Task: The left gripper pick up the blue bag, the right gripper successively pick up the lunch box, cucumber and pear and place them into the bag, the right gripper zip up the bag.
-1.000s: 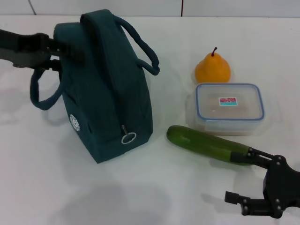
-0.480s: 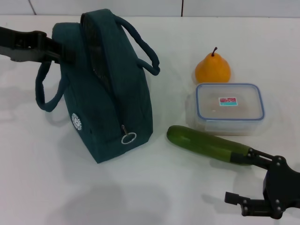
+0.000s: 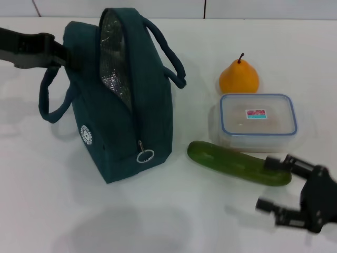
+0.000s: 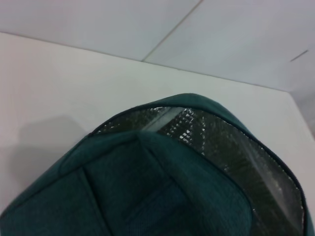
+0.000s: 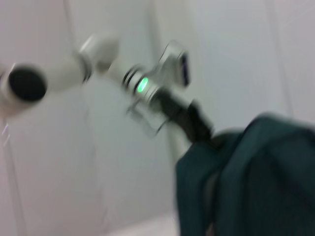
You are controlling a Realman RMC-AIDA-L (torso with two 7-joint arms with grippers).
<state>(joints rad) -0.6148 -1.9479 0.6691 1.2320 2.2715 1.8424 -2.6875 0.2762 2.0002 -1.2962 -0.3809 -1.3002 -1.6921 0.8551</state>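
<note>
Teal fabric: the blue bag (image 3: 124,100), upright on the table (image 3: 63,211), mouth gaping, gripped at its far side by the left gripper (image 3: 66,52) (fingers hidden; state cannot be told). Unpacked: lunch box (image 3: 258,122), cucumber (image 3: 237,163), pear (image 3: 239,77). Right gripper (image 3: 281,192), fingers parted, near the front edge; open room between bag and food

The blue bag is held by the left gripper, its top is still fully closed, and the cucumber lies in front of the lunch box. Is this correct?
Not quite. The blue bag is open at the top: the head view shows its silver foil lining. The rest holds: the left gripper is at its side, and the cucumber lies in front of the lunch box.
</note>
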